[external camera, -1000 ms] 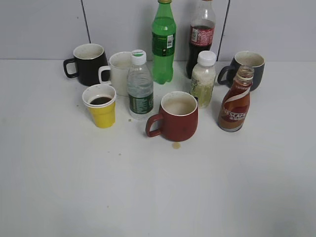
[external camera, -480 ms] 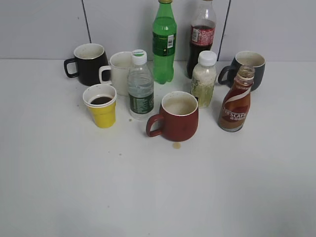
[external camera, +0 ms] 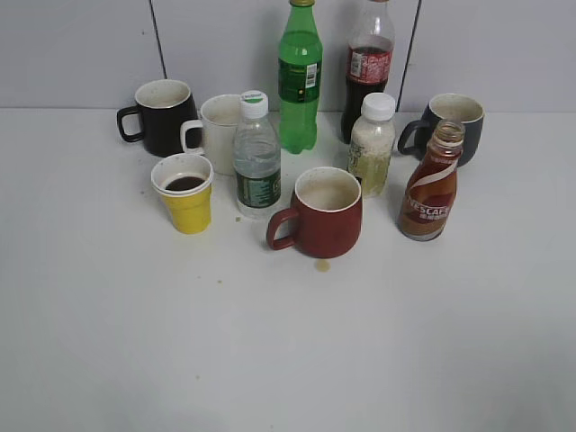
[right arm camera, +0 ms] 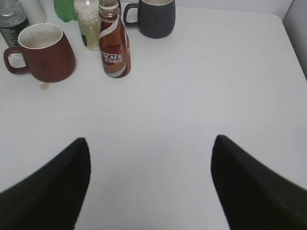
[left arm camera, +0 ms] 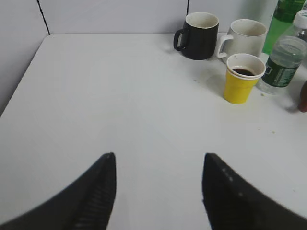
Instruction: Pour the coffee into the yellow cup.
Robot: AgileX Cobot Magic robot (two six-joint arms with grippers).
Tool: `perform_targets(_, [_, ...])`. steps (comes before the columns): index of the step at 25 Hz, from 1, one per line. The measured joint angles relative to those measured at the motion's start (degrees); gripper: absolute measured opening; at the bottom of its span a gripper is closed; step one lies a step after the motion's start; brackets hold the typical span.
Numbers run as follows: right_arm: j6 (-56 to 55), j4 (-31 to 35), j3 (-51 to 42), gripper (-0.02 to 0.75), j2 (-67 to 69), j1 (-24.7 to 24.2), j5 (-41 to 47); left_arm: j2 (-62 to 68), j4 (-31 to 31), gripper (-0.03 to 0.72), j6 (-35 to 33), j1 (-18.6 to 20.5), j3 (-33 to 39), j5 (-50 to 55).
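The brown coffee bottle (external camera: 430, 193) with a white swirl stands upright and uncapped at the right of the group; it also shows in the right wrist view (right arm camera: 114, 48). The yellow cup (external camera: 185, 195) stands at the left and holds dark liquid; it also shows in the left wrist view (left arm camera: 242, 79). My left gripper (left arm camera: 158, 160) is open and empty over bare table, well short of the cup. My right gripper (right arm camera: 149, 143) is open and empty, well short of the coffee bottle. Neither gripper shows in the exterior view.
A dark red mug (external camera: 319, 214) stands in the middle front with a small brown spill (external camera: 322, 265) before it. Behind are a water bottle (external camera: 256, 160), white mug (external camera: 216, 130), black mug (external camera: 160, 115), green bottle (external camera: 299, 79), cola bottle (external camera: 366, 72), milky bottle (external camera: 371, 146) and dark grey mug (external camera: 450, 124).
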State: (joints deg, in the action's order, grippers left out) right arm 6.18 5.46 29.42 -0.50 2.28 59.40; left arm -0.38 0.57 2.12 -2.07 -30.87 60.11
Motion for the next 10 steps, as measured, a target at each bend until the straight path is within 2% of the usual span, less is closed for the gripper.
perform_targets(10, [0.0, 0.0, 0.0, 0.587, 0.0, 0.0, 0.0, 0.0, 0.0, 0.435, 0.0, 0.0, 0.0, 0.0])
